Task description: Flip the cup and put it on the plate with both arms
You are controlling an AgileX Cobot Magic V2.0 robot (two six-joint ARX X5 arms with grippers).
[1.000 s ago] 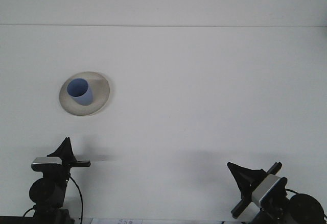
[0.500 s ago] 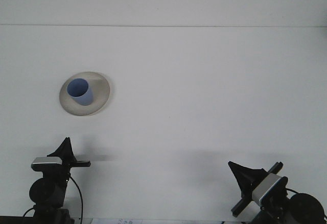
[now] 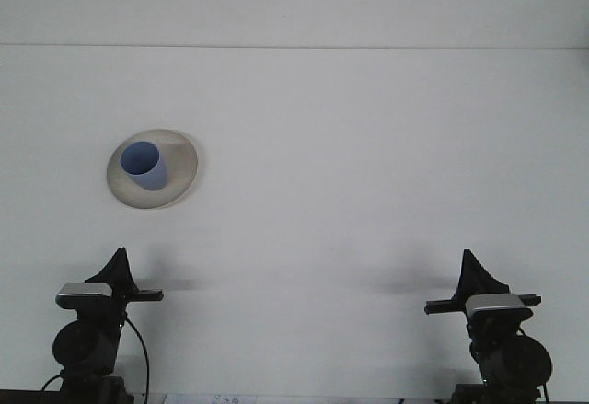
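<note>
White surface (image 3: 368, 165) fills almost the whole front view, plain and evenly lit, with a thin horizontal line running across it near the far edge. Soft grey shadows lie on it just beyond each arm.

At the near edge, low in the picture, stand the two arms. The left arm (image 3: 87, 340) sits in the bottom left corner: a dark rounded joint, a black cable looping down its right side, and a silver-grey block with a short black bar sticking out to the right. Above that block the left gripper (image 3: 118, 259) rises as a dark wedge narrowing to a point, aimed away over the surface. It carries nothing, and from behind it cannot be told whether it is open or closed.

The right arm (image 3: 504, 353) sits in the bottom right corner in much the same pose, with its own dark joint, silver-grey block and level black crossbar. The right gripper (image 3: 472, 261) shows as the same kind of dark upright wedge, empty, and its opening cannot be told from this angle either.

Well apart from both arms, on the left half of the surface and straight beyond the left arm, lies a round, pale beige plate (image 3: 179, 160).

On the plate, toward its left side, stands the blue cup (image 3: 145, 167), mouth up, its inside visible, touched by neither gripper.
</note>
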